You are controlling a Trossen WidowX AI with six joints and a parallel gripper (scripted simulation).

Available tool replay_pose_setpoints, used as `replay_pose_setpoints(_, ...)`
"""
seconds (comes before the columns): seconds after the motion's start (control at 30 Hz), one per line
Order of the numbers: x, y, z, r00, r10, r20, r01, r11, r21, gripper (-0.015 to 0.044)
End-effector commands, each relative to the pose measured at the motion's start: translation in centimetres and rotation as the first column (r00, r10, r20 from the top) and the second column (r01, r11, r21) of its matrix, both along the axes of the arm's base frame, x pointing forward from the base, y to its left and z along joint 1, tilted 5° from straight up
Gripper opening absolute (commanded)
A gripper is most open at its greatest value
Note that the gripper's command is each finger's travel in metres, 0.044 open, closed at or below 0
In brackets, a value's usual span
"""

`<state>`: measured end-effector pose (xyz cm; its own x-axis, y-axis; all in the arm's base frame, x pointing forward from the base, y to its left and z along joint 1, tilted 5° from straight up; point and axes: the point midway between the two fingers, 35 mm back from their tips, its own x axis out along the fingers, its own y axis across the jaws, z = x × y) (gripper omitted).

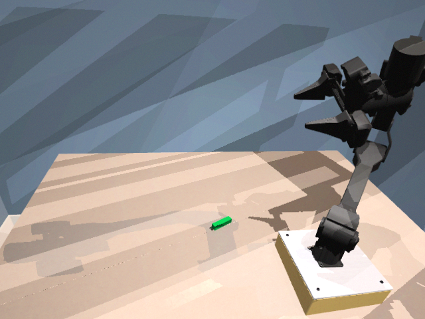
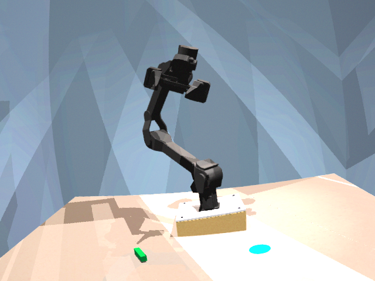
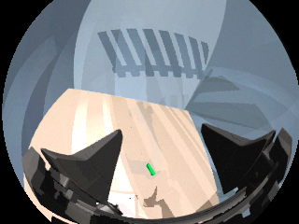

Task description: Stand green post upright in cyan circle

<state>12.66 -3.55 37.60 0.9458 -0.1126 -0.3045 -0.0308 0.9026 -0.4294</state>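
A green post [image 1: 221, 222] [image 2: 140, 254] [image 3: 150, 169] lies on its side on the table. The cyan circle [image 2: 259, 249] is flat on the table in the exterior view, in front of and to the right of the arm's base, well apart from the post; it does not show in the top view or the wrist view. My gripper [image 1: 300, 111] [image 2: 171, 92] [image 3: 163, 131] is open and empty, its fingers wide apart. It is high above the table, far from both the post and the circle.
The arm's base block, with a white top plate [image 1: 338, 283] [image 2: 225, 206], stands on the table [image 1: 130, 292] [image 2: 302, 208]. Shadows of the arm fall on the table near the post. A pale object [image 1: 7, 224] is partly visible beyond the table's left edge in the top view.
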Motion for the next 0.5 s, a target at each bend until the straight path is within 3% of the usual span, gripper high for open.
replay_pose_setpoints(0.0,0.1,0.1,0.0,1.000,-0.001,-0.005,0.001,1.000,-0.006,0.0374)
replay_pose_setpoints(0.17,2.4,1.9,-1.2,0.989,-0.046,-0.138,0.024,0.987,-0.157,0.0242)
replay_pose_setpoints(0.47,8.4,2.6,-5.7,0.884,-0.153,-0.441,-0.014,0.936,-0.352,0.0232)
